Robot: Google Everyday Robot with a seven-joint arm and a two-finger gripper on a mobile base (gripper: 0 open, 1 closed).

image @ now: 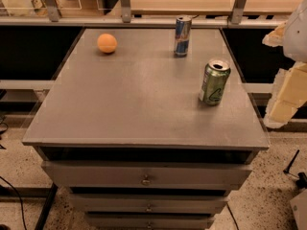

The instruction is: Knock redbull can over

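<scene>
redbull can [182, 36] is seen upright at the far edge of the table [134, 104], left of and beyond the claw [287, 92] held off the right side; the claw is wide open.

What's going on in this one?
Nothing is being handled yet. The redbull can stands upright near the far edge of the cabinet top, untouched. The gripper hangs off the cabinet's right side, nearer the green can than the redbull can. An orange ball sits far left.
</scene>
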